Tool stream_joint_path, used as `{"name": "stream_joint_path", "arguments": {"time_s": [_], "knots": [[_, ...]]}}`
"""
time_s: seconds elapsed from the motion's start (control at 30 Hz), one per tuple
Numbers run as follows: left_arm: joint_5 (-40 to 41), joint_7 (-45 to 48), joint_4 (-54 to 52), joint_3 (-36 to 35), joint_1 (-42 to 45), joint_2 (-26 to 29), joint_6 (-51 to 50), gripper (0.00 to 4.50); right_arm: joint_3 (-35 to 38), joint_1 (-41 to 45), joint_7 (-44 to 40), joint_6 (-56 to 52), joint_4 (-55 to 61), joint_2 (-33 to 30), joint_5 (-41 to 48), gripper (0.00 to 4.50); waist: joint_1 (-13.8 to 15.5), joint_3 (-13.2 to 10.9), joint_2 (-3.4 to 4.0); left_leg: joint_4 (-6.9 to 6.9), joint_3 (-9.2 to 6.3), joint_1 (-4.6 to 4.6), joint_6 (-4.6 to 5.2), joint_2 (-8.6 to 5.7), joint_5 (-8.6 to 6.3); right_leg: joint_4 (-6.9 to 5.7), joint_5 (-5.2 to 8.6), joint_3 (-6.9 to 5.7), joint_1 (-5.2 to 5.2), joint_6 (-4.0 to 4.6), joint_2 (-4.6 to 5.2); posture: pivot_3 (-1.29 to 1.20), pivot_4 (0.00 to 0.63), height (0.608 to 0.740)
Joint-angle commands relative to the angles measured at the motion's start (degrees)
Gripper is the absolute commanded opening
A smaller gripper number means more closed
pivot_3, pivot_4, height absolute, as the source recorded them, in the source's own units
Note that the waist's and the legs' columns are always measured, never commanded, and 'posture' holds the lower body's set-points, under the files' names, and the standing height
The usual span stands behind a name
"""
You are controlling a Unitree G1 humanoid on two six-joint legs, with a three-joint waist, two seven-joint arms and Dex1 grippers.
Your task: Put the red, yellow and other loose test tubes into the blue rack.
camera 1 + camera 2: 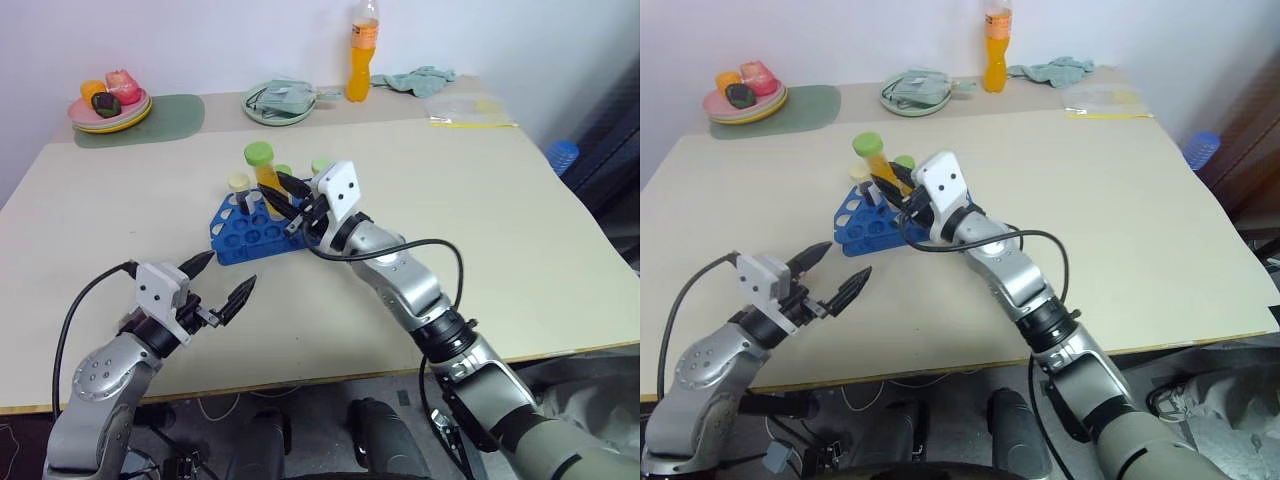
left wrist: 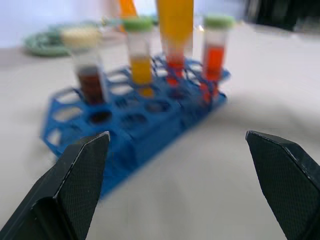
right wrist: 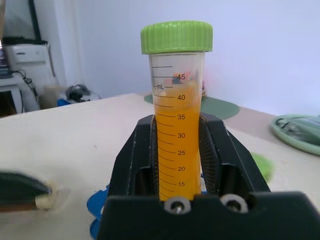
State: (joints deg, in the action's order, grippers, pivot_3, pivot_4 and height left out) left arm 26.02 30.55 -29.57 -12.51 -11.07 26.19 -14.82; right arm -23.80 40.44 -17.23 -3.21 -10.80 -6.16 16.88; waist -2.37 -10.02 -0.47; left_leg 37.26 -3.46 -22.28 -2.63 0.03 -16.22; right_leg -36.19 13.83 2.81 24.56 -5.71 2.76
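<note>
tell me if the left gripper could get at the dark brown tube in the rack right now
Probably yes. The left gripper is open and faces the blue rack across bare table, and the dark tube stands at the rack's near end, away from the right gripper.

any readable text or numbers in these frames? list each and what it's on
"45", "40", "35", "30", "25", "20", "15": scale marks on the large tube of yellow-orange liquid held in the right end effector.
"mL": beside the scale, just above the 40 mark, same tube.
Label on the orange drink bottle: too small to read.
Tubes standing in the blue rack: any markings too blurred to read.
</note>
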Motion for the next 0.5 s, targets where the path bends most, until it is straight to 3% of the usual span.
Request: {"name": "stream_joint_path", "arguments": {"time_s": [0.03, 0.5], "knots": [[0.6, -0.8, -2.9, -0.4, 0.2, 0.4, -1.0, 4.5, 3.1, -0.3, -0.1, 5.7, -5.0, 3.1, -3.7, 0.64, 0.0, 0.0, 0.0, 0.0, 0.0, 0.0, -0.01, -0.01, 0.0, 0.01, 0.0, 0.0, -0.01, 0.0, 0.01, 0.0, 0.15, 0.74], [0.5, -2.2, -5.3, -0.2, 0.5, 0.7, -3.8, 4.5, 8.1, -2.6, -3.7, 7.7, -10.7, 5.7, -9.2, 0.64, -0.2, 0.0, 0.01, -0.03, -0.02, 0.03, -0.01, 0.0, 0.0, -0.02, 0.0, 0.01, 0.0, 0.0, -0.04, 0.0, 0.15, 0.74]]}}
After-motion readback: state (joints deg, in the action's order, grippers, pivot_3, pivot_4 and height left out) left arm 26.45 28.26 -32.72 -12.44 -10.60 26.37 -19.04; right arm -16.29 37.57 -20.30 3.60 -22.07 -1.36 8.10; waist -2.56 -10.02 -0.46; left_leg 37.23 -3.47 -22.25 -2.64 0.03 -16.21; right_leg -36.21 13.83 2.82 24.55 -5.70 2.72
